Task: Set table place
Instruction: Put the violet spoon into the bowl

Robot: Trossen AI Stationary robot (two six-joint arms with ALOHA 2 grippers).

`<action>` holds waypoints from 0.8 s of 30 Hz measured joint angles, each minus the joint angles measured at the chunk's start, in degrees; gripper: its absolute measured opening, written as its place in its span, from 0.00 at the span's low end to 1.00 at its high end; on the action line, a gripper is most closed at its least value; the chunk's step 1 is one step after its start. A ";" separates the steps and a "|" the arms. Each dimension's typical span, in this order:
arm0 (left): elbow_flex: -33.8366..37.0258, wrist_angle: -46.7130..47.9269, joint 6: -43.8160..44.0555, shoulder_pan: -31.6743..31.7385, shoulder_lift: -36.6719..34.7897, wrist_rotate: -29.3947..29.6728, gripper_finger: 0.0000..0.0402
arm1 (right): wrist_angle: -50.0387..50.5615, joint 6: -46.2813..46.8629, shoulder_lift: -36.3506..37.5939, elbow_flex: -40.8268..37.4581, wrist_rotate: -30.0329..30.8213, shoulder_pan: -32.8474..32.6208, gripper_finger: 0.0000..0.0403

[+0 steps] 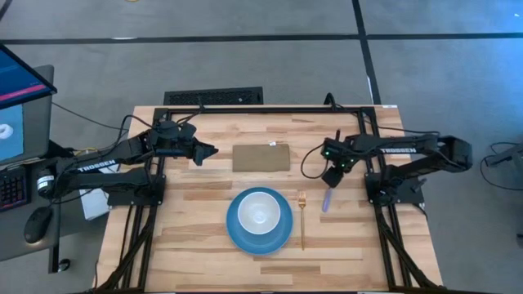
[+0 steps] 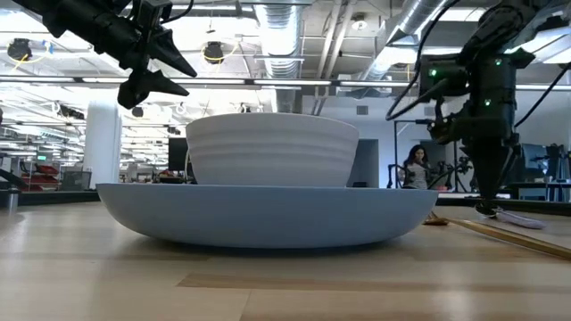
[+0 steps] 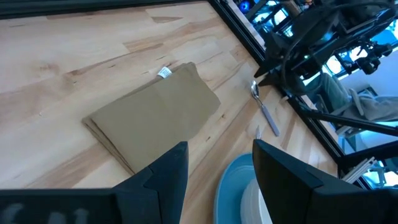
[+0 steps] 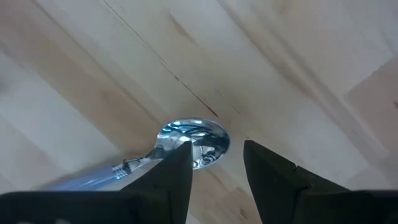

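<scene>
The blue plate (image 1: 239, 233) lies near the table's (image 1: 188, 237) near edge, and the white bowl (image 1: 259, 214) stands in it. Right of the plate the gold fork (image 1: 301, 220) lies flat. Farther right is the spoon (image 1: 327, 200), its lilac handle toward the near edge. My right gripper (image 1: 330, 181) is open and low over the spoon's bowl end (image 4: 194, 138), pointing down. My left gripper (image 1: 211, 151) is open too, held above the table left of the brown cloth. My right gripper comes at the spoon's bowl end (image 4: 202, 134) from above. One finger (image 4: 174, 171) stands over the bowl's edge, the other (image 4: 267, 168) beside it. I cannot tell whether either touches it. The spoon lies flat on the table.
A folded brown cloth (image 1: 261, 157) lies flat toward the far edge, between the two grippers and beyond the plate. Bare wood spreads left of the plate and along the near edge. A black frame (image 1: 270, 109) borders the table, and both arm bases stand at its sides.
</scene>
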State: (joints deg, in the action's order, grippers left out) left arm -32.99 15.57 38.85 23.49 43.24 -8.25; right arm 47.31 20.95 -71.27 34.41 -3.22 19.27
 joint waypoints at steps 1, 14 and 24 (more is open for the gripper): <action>0.00 0.00 0.00 0.00 0.00 0.00 0.42 | -0.29 0.00 -1.16 0.00 -0.32 0.00 0.41; 0.00 0.46 0.00 0.00 0.02 -0.39 0.42 | -5.29 -2.36 -10.84 0.40 -3.98 0.71 0.30; 0.00 0.47 0.00 0.00 0.02 -0.39 0.42 | -6.78 -3.24 -8.12 0.04 -9.82 3.21 0.05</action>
State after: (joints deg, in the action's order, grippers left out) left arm -32.99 16.04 38.85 23.49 43.27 -8.64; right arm 40.53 17.72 -79.38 34.45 -13.04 22.48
